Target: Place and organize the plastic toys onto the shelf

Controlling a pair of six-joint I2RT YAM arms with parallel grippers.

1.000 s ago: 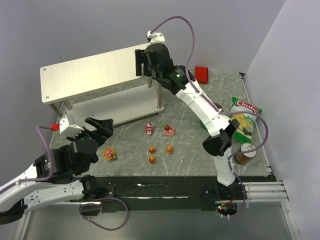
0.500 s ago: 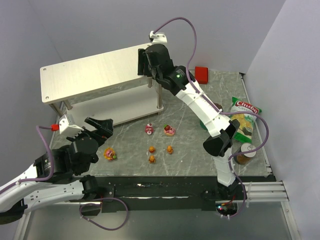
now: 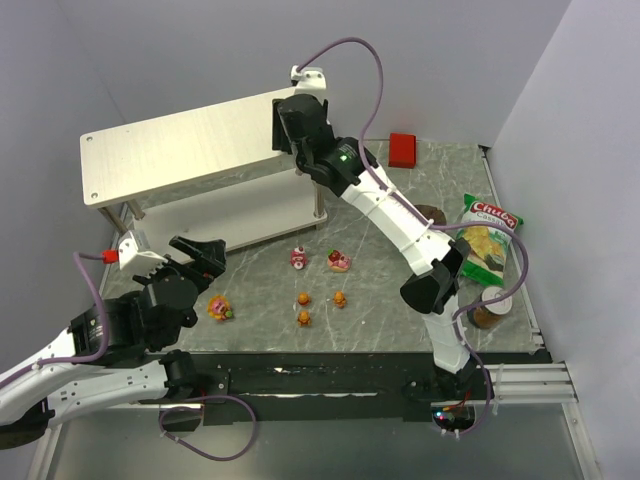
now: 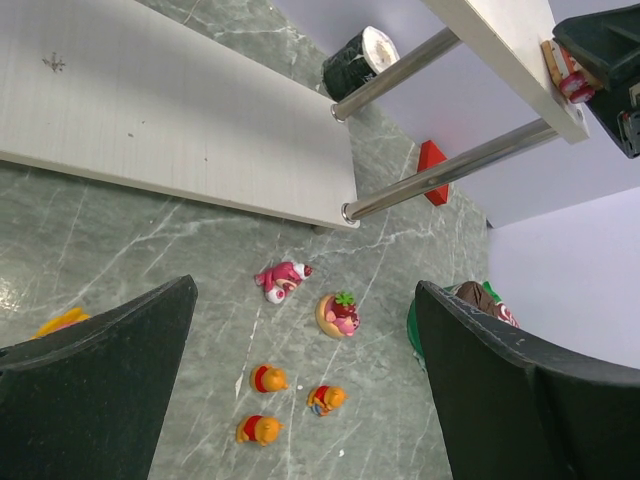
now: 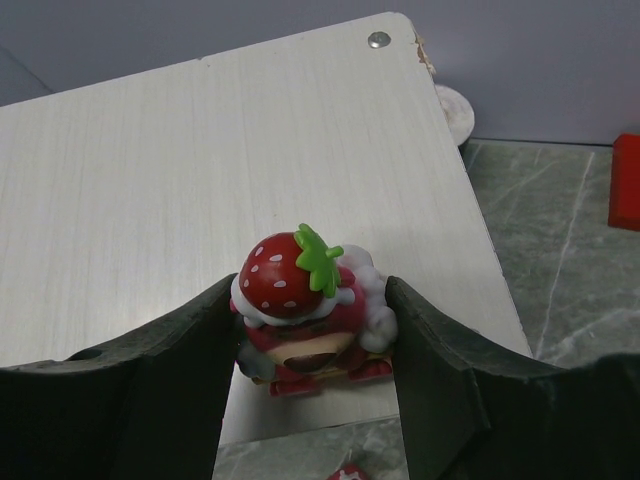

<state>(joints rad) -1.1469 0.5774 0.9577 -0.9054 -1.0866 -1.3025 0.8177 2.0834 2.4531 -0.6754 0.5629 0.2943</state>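
My right gripper is shut on a red strawberry bear over the right end of the shelf's top board. I cannot tell if the bear touches the board. The shelf stands at the back left. On the table lie a pink bear, a second strawberry bear, three small orange bears and the orange-yellow flower-faced toy. My left gripper is open and empty, above the table to the left of them.
A red block lies at the back beyond the shelf. A chip bag, a jar and a brown-and-green cylinder are at the right. A black-and-white roll stands behind the shelf legs.
My right gripper has turned a little over the shelf's top board, still holding the strawberry bear. The left arm and the toys on the table have not moved.
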